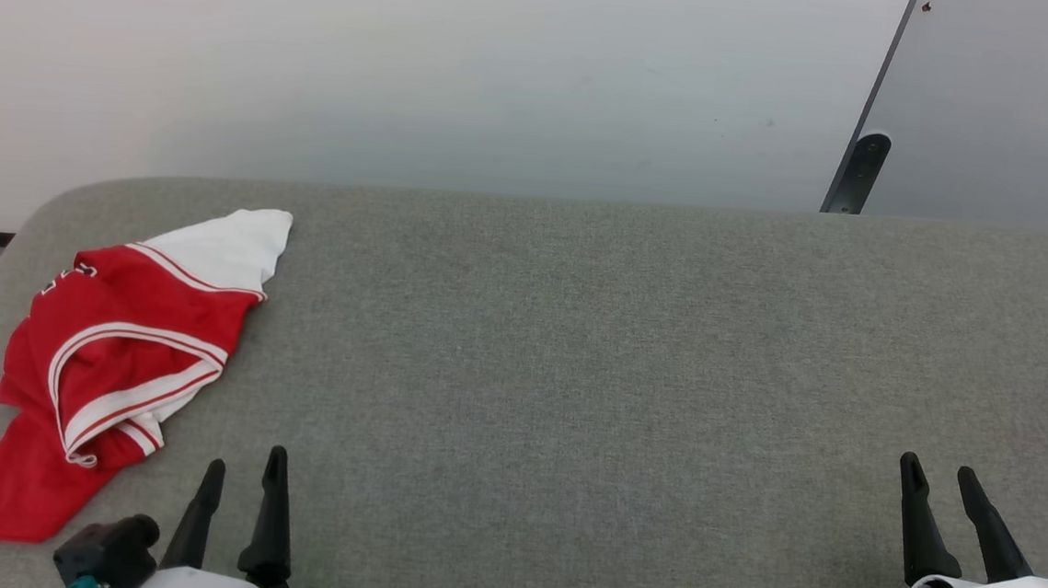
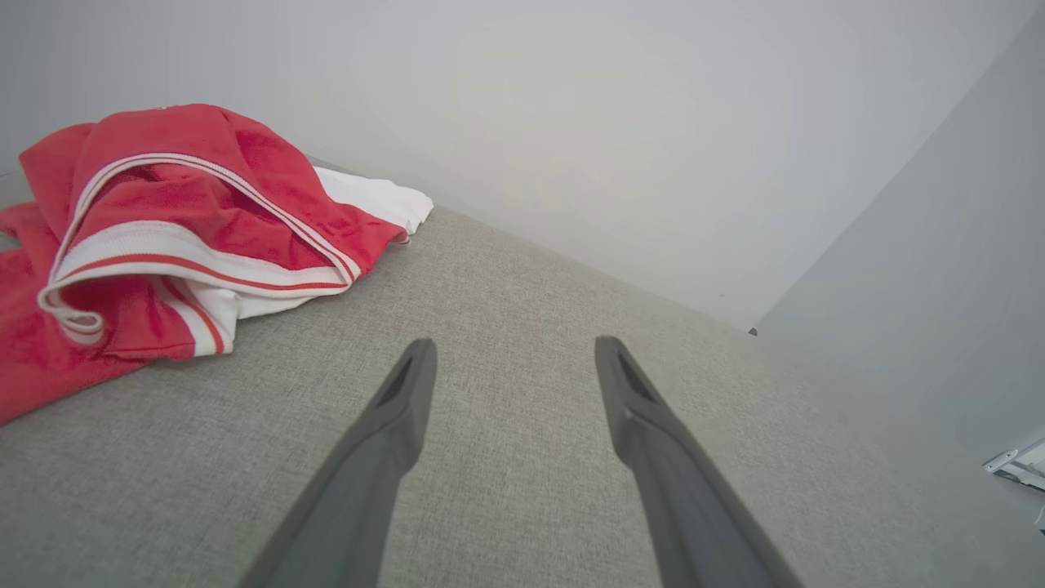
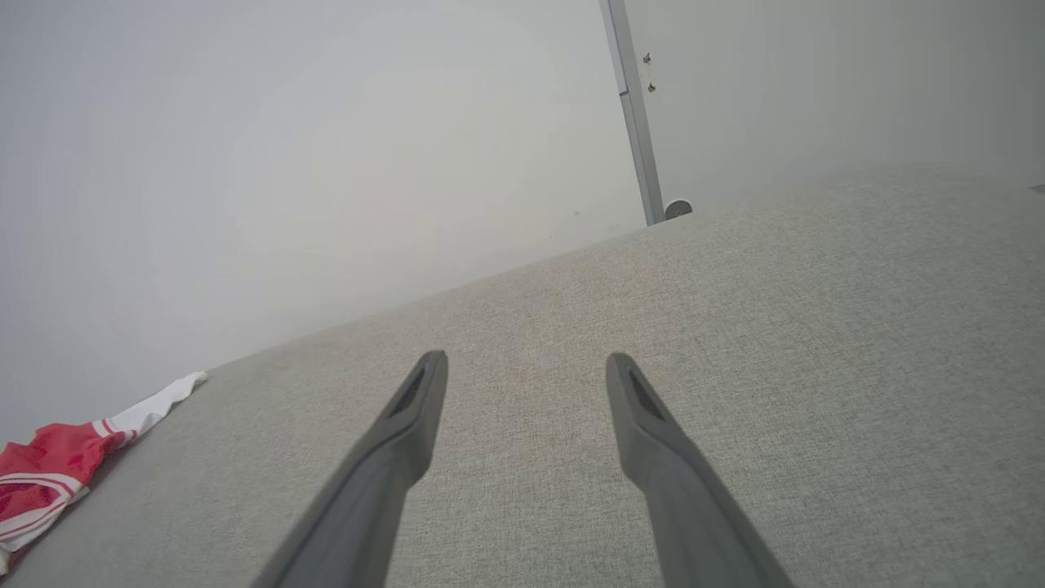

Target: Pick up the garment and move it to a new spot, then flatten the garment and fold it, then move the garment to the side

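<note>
The garment (image 1: pixel 119 349) is a red shirt with white sleeves and striped trim, lying crumpled at the left end of the grey fabric table (image 1: pixel 575 353). A white sleeve sticks out at its far side. My left gripper (image 1: pixel 245 464) stands open near the front edge, just right of the shirt's lower part and apart from it. In the left wrist view the garment (image 2: pixel 163 237) bunches up left of my open left gripper (image 2: pixel 513 351). My right gripper (image 1: pixel 940 471) is open at the front right, far from the shirt. Its wrist view has the garment (image 3: pixel 57 474) at the left edge, beyond the right gripper (image 3: pixel 526 363).
A pale wall (image 1: pixel 411 65) rises behind the table. A dark-edged grey panel (image 1: pixel 1007 106) with a black bracket (image 1: pixel 860 170) stands at the back right. The table's left end curves off near the shirt.
</note>
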Robot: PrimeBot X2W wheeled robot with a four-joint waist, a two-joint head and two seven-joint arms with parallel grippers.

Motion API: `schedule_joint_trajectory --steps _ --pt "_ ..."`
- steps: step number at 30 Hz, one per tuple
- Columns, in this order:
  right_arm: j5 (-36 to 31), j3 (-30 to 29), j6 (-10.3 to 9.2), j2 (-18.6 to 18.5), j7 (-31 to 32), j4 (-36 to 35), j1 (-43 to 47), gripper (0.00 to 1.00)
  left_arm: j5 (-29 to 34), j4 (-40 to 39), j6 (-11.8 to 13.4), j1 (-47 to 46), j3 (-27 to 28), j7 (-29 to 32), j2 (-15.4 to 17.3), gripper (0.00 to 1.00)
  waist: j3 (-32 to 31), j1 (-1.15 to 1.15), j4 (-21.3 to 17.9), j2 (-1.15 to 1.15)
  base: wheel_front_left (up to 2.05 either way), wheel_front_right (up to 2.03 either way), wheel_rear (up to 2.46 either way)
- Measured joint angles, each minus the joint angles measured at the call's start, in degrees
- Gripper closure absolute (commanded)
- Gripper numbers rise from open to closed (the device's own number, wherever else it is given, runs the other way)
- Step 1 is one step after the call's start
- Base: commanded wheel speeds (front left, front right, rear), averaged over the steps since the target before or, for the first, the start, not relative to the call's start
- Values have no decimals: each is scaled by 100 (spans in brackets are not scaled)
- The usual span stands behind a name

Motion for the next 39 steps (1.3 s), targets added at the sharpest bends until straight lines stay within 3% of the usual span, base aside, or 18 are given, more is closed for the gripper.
schedule_joint_trajectory --steps 25,39 --pt "-1363 -73 1 -34 -275 -58 44 0 1288 -108 -14 147 -27 -319 -3 0 30 0 -26 0 0 0 0" --pt "-1705 -141 1 15 -485 -22 119 0 1739 -16 -92 190 -7 -472 -10 0 4 0 -56 0 0 0 0"
